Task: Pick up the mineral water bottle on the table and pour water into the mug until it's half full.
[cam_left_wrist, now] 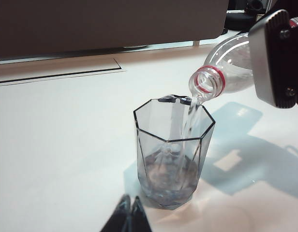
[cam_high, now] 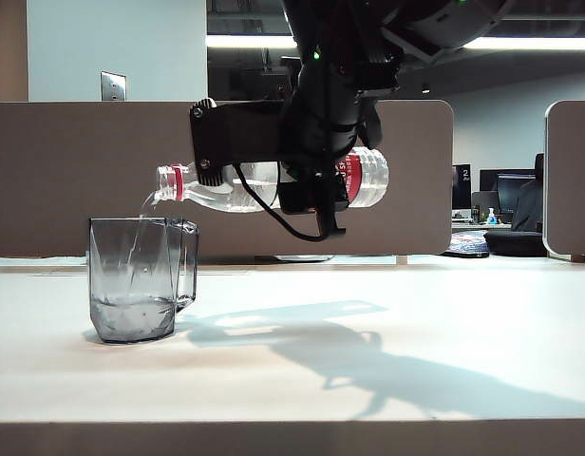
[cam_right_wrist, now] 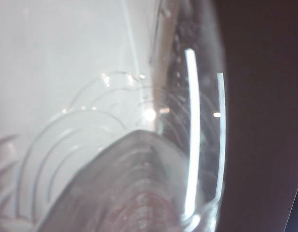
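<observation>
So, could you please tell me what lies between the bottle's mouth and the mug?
Only a thin stream of water, falling from the bottle held by the right gripper into the mug; both the exterior and left wrist views show it.

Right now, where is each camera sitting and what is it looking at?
Exterior view: low at the table's front edge, facing the mug and tipped bottle; shows the right arm and right tool shut on the bottle.
Left wrist view: above the table, looking down at the mug; shows the shut left tool.
Right wrist view: pressed against the bottle; no tool visible.
Exterior and left wrist share the mug and pouring water.
</observation>
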